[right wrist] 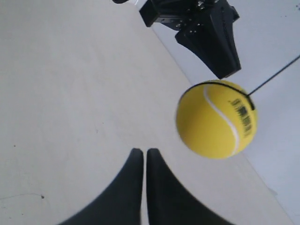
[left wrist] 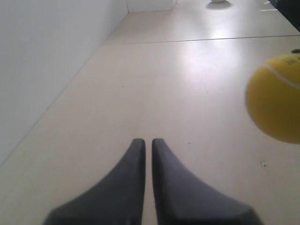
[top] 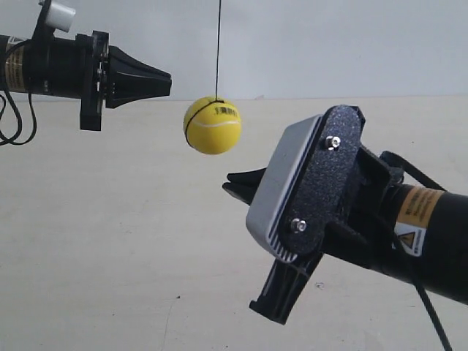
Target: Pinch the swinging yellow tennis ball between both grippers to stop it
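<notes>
The yellow tennis ball [top: 212,126] hangs on a thin dark string [top: 218,44] above the pale floor, touching neither gripper. The left gripper [top: 170,79], on the arm at the exterior view's left with the white cylinder [top: 60,16], points at the ball from just up and left of it, its tips together. In the left wrist view the ball [left wrist: 276,105] sits off to one side of the shut tips [left wrist: 148,140]. The right gripper [top: 228,183], behind the grey screwed box [top: 292,183], is below and right of the ball. Its wrist view shows the ball [right wrist: 216,119] just beyond the shut tips [right wrist: 141,151], and the left gripper [right wrist: 215,42] past it.
A pale floor [top: 131,256] runs under both arms, and a white wall [top: 329,44] stands behind. Black cables [top: 18,121] hang from the arm at the exterior view's left, and another cable [top: 431,311] trails from the other arm.
</notes>
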You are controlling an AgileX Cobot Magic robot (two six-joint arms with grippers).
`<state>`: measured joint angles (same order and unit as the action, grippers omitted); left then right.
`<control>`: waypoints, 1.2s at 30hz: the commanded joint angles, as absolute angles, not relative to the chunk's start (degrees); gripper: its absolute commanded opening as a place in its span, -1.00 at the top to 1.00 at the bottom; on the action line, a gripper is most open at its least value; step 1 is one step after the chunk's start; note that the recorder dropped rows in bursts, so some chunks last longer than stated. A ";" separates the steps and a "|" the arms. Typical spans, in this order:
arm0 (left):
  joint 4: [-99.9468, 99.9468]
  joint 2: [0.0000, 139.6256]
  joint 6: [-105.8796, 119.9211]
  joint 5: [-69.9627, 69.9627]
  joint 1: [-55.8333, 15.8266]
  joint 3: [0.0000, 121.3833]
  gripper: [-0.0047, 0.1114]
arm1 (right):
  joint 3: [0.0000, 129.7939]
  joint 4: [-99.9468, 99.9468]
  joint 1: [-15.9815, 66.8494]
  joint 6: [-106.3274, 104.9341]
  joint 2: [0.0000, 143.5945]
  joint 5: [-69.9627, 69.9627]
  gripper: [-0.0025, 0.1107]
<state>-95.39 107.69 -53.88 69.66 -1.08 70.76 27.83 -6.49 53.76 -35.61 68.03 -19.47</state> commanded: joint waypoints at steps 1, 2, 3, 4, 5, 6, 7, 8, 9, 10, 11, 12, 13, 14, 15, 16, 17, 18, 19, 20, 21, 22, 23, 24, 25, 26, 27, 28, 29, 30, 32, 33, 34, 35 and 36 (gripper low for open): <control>-95.37 107.49 -53.99 69.96 -1.37 71.14 0.84 | 28.11 -22.06 53.71 -50.28 67.98 -22.63 0.96; -95.37 107.49 -53.99 69.96 -1.37 71.14 0.84 | 28.11 -24.64 53.71 -52.90 67.98 -23.30 0.96; -95.37 107.49 -53.99 69.96 -1.37 71.14 0.84 | 28.11 -26.44 53.71 -54.61 67.98 -23.75 0.96; -95.37 107.49 -53.99 69.96 -1.37 71.14 0.84 | 28.11 -27.12 53.71 -55.93 67.98 -23.90 0.96; -95.37 107.49 -54.10 69.96 -1.37 71.14 0.84 | 28.11 -27.79 53.71 -56.67 67.98 -24.15 0.96; -95.51 107.49 -54.23 69.96 -1.37 71.14 0.84 | 28.11 -28.46 53.71 -57.68 67.98 -24.27 0.96; -95.63 107.49 -54.36 69.96 -1.37 71.14 0.84 | 28.11 -29.28 53.71 -58.71 67.98 -24.42 0.96; -95.90 107.49 -54.47 69.96 -1.37 71.14 0.84 | 28.11 -31.55 53.71 -60.70 67.86 -25.31 0.96; -96.01 107.49 -54.47 69.96 -1.37 71.14 0.84 | 28.11 -33.26 53.71 -62.15 67.86 -25.99 0.96; -96.01 107.49 -54.47 69.96 -1.37 71.14 0.84 | 28.11 -35.24 53.71 -63.50 67.60 -26.48 0.96; -96.01 107.49 -54.47 69.96 -1.37 71.14 0.84 | 28.11 -37.06 53.71 -65.54 67.37 -26.83 0.96; -96.00 107.49 -54.47 69.96 -1.54 71.14 0.84 | 28.11 -38.60 53.71 -66.84 66.79 -26.83 0.96; -96.10 107.49 -54.47 69.96 -1.80 71.14 0.84 | 28.11 -39.68 53.71 -67.97 66.28 -26.83 0.96; -96.24 107.49 -54.47 69.96 -1.92 71.14 0.84 | 28.11 -40.69 53.71 -68.81 65.48 -26.83 0.96; -96.23 107.49 -54.47 69.96 -2.34 71.14 0.84 | 28.11 -41.00 53.71 -69.68 64.93 -26.60 0.96; -96.33 107.49 -54.47 69.96 -2.66 71.14 0.84 | 28.11 -41.37 53.71 -70.43 64.29 -26.59 0.96; -96.52 107.49 -54.47 69.96 -3.22 71.14 0.84 | 28.11 -41.97 53.71 -71.13 63.28 -26.48 0.96; -96.66 107.49 -54.47 69.96 -3.56 71.14 0.84 | 28.11 -42.31 53.71 -71.82 62.61 -25.92 0.96; -96.80 107.49 -54.47 69.96 -4.02 71.14 0.84 | 28.11 -43.23 53.71 -72.81 61.73 -25.43 0.96; -97.07 107.49 -54.47 69.96 -4.34 71.14 0.84 | 28.11 -44.82 53.71 -74.58 60.92 -25.06 0.96; -97.19 107.49 -54.47 69.96 -4.75 71.14 0.84 | 27.99 -46.79 53.62 -76.01 60.18 -25.08 0.96; -97.19 107.49 -54.47 69.96 -4.89 71.14 0.84 | 27.99 -49.19 53.62 -78.24 59.60 -25.08 0.96; -97.31 107.49 -54.47 69.96 -5.17 71.14 0.84 | 27.99 -52.03 53.62 -80.92 59.05 -25.08 0.96; -97.46 107.49 -54.47 69.96 -5.15 71.14 0.84 | 27.99 -54.07 53.62 -83.11 58.67 -25.08 0.96; -97.44 107.49 -54.62 69.96 -5.15 71.14 0.84 | 27.99 -56.25 53.62 -85.18 58.32 -25.08 0.96; -97.44 107.49 -54.88 69.96 -5.15 71.14 0.84 | 27.99 -57.35 53.62 -86.37 57.98 -25.08 0.96; -97.44 107.49 -55.22 69.96 -5.15 71.14 0.84 | 27.99 -58.47 53.62 -87.10 57.86 -25.08 0.96; -97.55 107.49 -55.26 69.96 -5.15 71.14 0.84 | 27.99 -58.84 53.62 -87.59 57.86 -25.08 0.96; -97.55 107.49 -55.26 69.96 -5.15 71.14 0.84 | 27.99 -58.84 53.62 -87.59 57.86 -25.27 0.96; -97.55 107.49 -55.26 69.96 -5.15 71.14 0.84 | 27.99 -58.84 53.62 -87.72 57.86 -25.47 0.96; -97.67 107.49 -55.26 69.96 -5.15 71.14 0.84 | 27.99 -59.00 53.62 -87.58 57.86 -27.19 0.96; -97.81 107.49 -55.52 69.96 -5.15 71.14 0.84 | 27.99 -58.97 53.22 -87.75 57.86 -28.03 0.96; -97.92 107.49 -55.49 69.96 -5.15 71.14 0.84 | 27.99 -58.97 52.45 -87.75 57.86 -28.04 0.96; -97.92 107.49 -55.49 69.96 -5.15 71.14 0.84 | 27.99 -58.97 51.20 -87.48 57.86 -27.47 0.96; -97.92 107.49 -55.49 69.96 -5.15 71.14 0.84 | 27.99 -58.97 49.54 -86.93 57.86 -26.19 0.96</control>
<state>-97.61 107.69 -54.90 69.66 -4.85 70.85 27.83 -58.47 52.14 -87.22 58.42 -26.57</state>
